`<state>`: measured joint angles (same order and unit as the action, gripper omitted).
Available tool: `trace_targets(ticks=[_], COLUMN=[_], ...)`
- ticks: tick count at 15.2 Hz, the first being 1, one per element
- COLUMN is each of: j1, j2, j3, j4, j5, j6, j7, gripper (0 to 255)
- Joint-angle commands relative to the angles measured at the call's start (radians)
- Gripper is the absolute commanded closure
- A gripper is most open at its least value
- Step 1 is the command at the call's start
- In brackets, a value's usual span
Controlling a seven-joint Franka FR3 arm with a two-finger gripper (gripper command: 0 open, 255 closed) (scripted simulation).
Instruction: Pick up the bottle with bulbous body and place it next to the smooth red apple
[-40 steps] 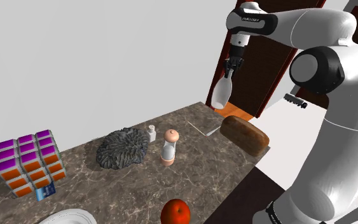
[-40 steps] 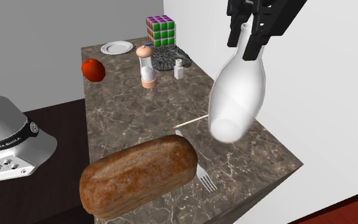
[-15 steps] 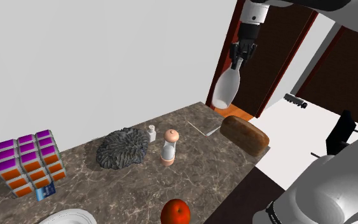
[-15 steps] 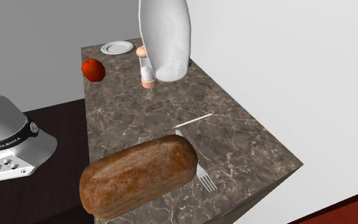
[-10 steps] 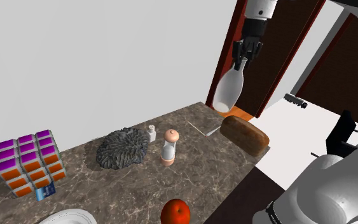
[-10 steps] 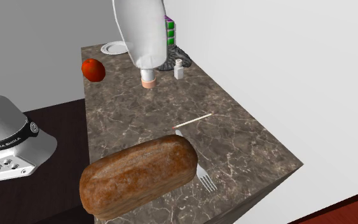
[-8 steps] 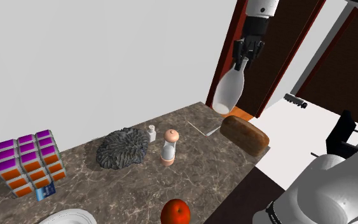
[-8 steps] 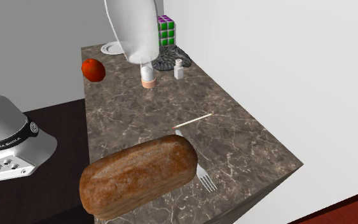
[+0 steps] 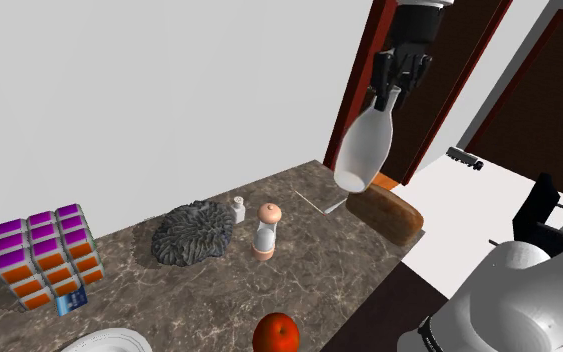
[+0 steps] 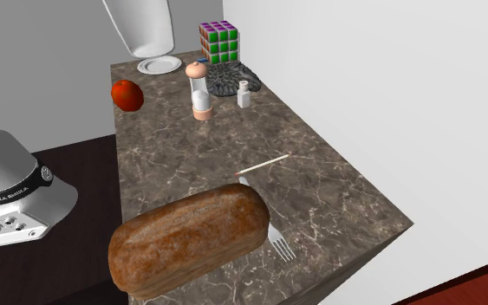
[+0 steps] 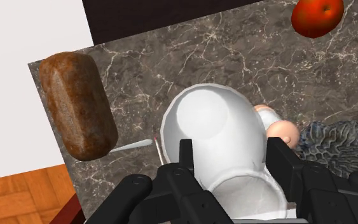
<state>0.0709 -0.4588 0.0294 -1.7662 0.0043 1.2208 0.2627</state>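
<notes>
A white bottle (image 9: 363, 150) with a bulbous body hangs high above the far end of the marble counter (image 9: 299, 270), over the bread loaf. My gripper (image 9: 397, 84) is shut on its narrow neck. In the wrist view the black fingers (image 11: 187, 160) clasp the neck, and the rounded body of the bottle (image 11: 215, 130) points down at the counter. The second exterior view has the bottle's base (image 10: 142, 26) at the upper left, near the plate. The smooth red apple (image 9: 277, 333) lies at the near counter edge, also in the wrist view (image 11: 317, 16) and the second exterior view (image 10: 127, 94).
A brown bread loaf (image 9: 389, 210), a fork (image 10: 272, 234) and a thin stick (image 10: 263, 165) lie at one end. A pepper mill (image 9: 266, 230), small shaker (image 9: 239, 210), dark ruffled lump (image 9: 194, 232), colour cube (image 9: 47, 255) and white plate (image 10: 159, 64) stand further along.
The shut gripper has carried the bottle across the second exterior view from the top middle to the upper left, toward the plate and apple. In the shoulder view it drifted slightly right.
</notes>
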Motion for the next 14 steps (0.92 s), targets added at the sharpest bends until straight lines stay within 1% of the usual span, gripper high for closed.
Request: trace_targets(ticks=[1, 8, 14], j1=[0.01, 0.041, 0.044], j2=[-0.031, -0.078, -0.131], j3=[0.029, 0.138, 0.138], j4=[0.0, 0.048, -0.084], j5=[0.019, 0.096, 0.101], j6=[-0.032, -0.119, -0.04], j7=[0.043, 0.198, 0.19], gripper=[255, 255, 255])
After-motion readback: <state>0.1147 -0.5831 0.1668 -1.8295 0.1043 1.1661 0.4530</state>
